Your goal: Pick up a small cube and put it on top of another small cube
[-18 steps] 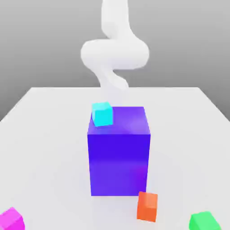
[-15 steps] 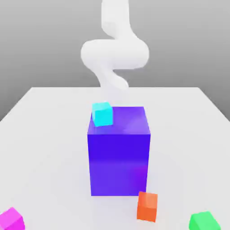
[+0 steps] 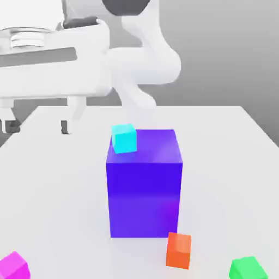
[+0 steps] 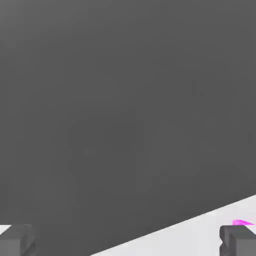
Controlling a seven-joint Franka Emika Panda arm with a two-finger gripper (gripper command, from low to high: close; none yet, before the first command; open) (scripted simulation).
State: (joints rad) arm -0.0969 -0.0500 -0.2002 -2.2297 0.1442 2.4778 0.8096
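At the near corner of the table (image 3: 49, 180), on the exterior view's left, lies the magenta cube (image 3: 13, 266), well apart from the wide-open, empty gripper (image 3: 35, 126), whose descent should clear the big blue block (image 3: 144, 185).

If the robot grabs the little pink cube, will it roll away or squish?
Probably not. The pink cube has flat faces and sits flat on the table, so it should slide rather than roll. It looks solid with sharp edges, so likely stiff. Its smooth sides might slip in the open gripper.
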